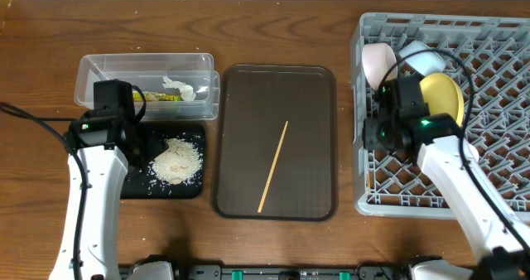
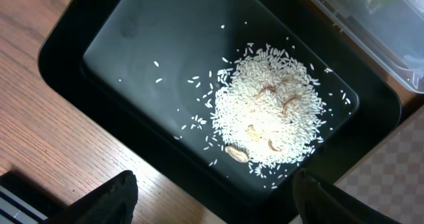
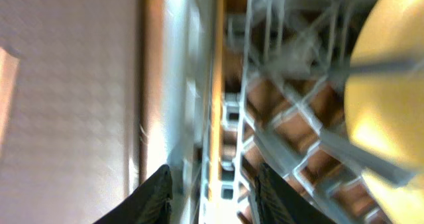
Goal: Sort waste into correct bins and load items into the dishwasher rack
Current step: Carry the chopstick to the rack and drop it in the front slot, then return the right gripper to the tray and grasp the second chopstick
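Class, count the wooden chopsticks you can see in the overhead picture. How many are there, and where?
1. The chopstick lies diagonally on the brown tray; another may be hidden in the dishwasher rack.

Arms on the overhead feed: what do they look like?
The left arm and right arm each have white links ending in black wrist housings with a small green light. Thin black cables loop off each wrist. The left claw and right claw have black fingers.
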Controlling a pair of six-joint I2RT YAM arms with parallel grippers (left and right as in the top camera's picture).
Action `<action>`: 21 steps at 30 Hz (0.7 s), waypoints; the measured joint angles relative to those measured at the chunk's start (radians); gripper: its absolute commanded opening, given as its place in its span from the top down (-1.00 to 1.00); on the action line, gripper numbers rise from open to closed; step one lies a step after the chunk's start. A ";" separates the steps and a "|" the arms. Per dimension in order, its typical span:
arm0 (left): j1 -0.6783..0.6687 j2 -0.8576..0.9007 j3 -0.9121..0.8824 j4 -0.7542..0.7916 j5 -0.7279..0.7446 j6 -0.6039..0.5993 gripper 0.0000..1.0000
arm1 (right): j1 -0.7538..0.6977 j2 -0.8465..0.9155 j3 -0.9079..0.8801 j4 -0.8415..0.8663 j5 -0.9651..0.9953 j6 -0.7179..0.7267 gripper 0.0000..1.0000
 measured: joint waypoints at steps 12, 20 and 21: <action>0.000 0.000 0.000 0.000 0.000 0.000 -0.56 | 0.214 -0.018 0.078 0.146 -0.204 0.013 -0.07; 0.000 0.000 0.000 0.000 0.000 0.000 -0.56 | 0.426 0.190 0.078 0.172 -0.197 0.085 -0.06; 0.000 0.000 0.000 0.000 0.000 0.000 -0.56 | 0.441 0.209 0.078 0.177 -0.194 0.092 -0.07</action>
